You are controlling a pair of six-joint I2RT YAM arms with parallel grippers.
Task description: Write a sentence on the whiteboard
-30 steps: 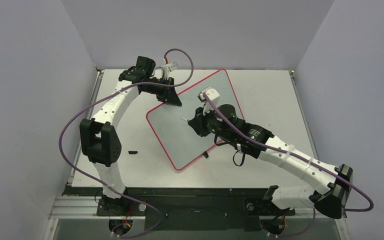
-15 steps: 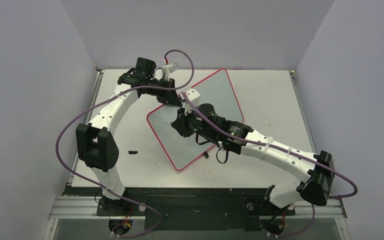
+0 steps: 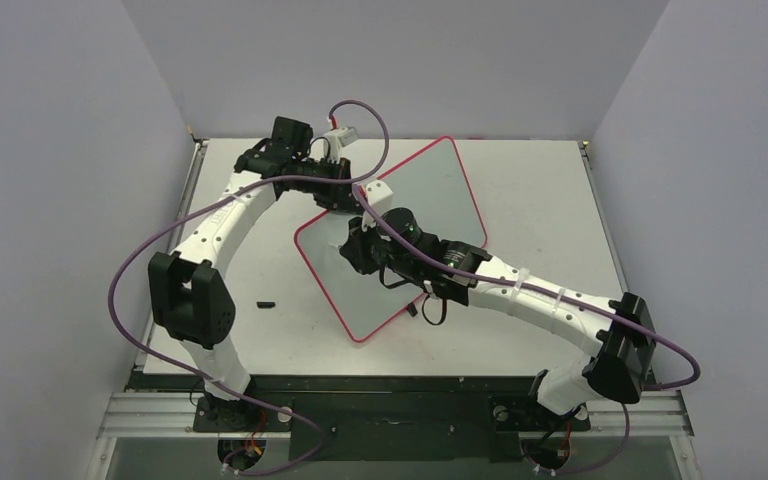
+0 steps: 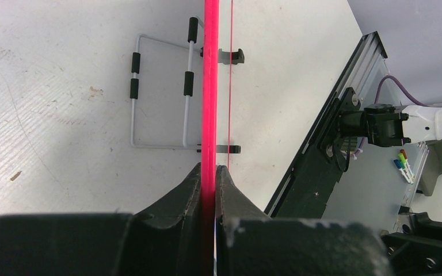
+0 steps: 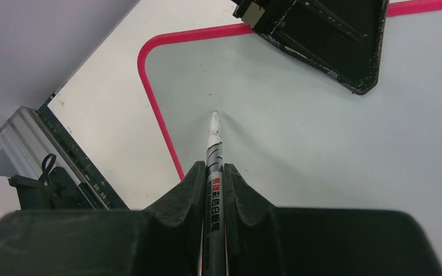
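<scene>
Board: a large flat rectangular whiteboard (image 3: pixel 430 190) with a pale grey surface, a thin red rim and rounded corners sat at the middle of the light grey worktop (image 3: pixel 540 190), turned cornerwise.
Board surface: the part seen from the right wrist (image 5: pixel 322 144) looked even and pale, with a few tiny dark specks.
Board edge: the left wrist camera saw the red rim (image 4: pixel 210 86) edge-on, with a thin white wire frame with black sleeves (image 4: pixel 161 98) just beside it.
Left hand: the left hand (image 3: pixel 345 196) was clenched on the board's far-left rim, its fingers (image 4: pixel 193 184) pinching the red edge from both sides.
Right hand: the right hand (image 5: pixel 214 169) was grasping a slim grey-and-black marker pen (image 5: pixel 213 144).
Marker tip: it pointed at the surface near the board's rounded left corner; whether it touched was unclear.
Loose item: a small black piece (image 3: pixel 266 303) lay on the worktop left of the board, well apart.
</scene>
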